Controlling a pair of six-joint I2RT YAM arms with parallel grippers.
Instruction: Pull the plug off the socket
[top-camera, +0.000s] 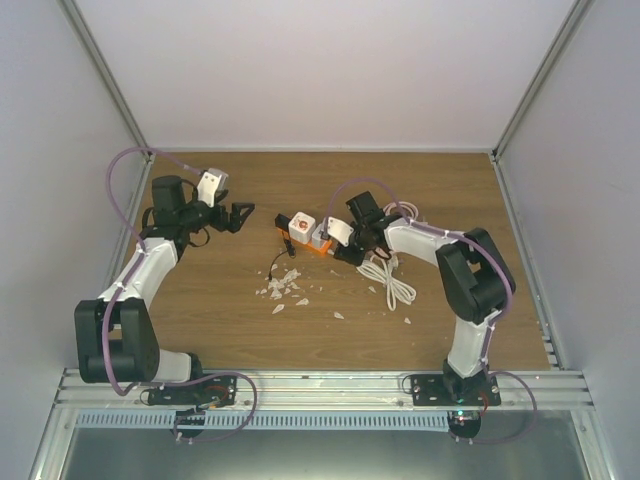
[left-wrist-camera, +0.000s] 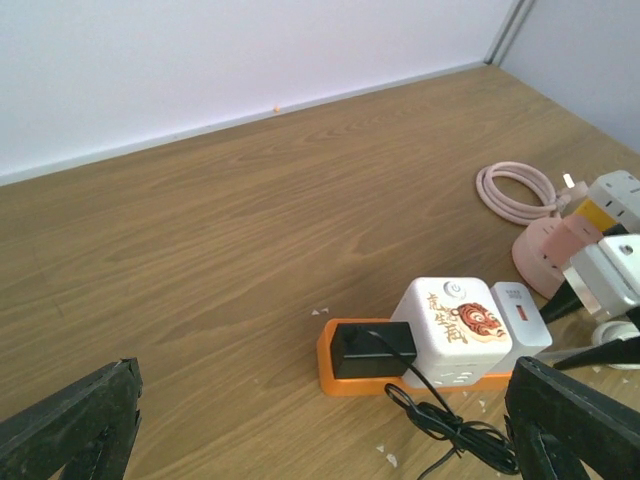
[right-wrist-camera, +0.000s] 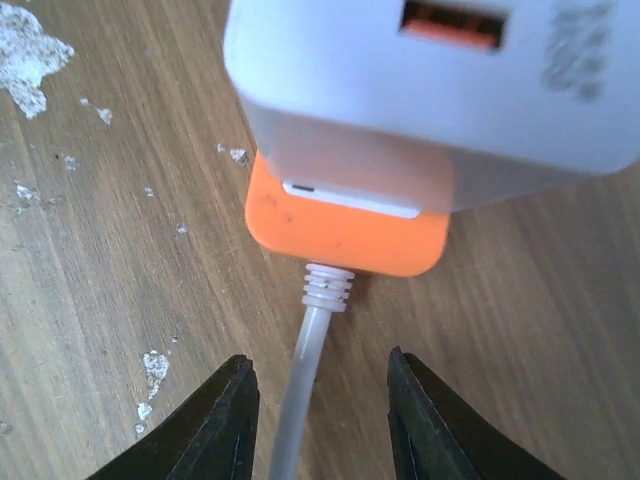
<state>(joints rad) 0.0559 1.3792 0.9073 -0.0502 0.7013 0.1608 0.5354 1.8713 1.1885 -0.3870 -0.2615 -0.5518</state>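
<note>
**Tabletop layout: socket at centre, one claw to either side**

The socket (top-camera: 308, 234) sits mid-tabletop (top-camera: 220, 300). The plug (left-wrist-camera: 372, 348) is seated in its left face, with the cord (left-wrist-camera: 440, 425) trailing toward the near edge, and an adapter (left-wrist-camera: 522, 318) occupies the right face. The left claw (top-camera: 245, 215) hangs well apart to the left, facing the plug. The right claw (right-wrist-camera: 320, 357) stands just right of the socket, its fingers (right-wrist-camera: 225, 420) flanking the base cable (right-wrist-camera: 312, 335). Loose chips (top-camera: 283, 290) lie in front of the socket. One coiled cable (top-camera: 385, 275) lies right of the chips, and another coil (left-wrist-camera: 515, 190) lies behind the right arm.
</note>
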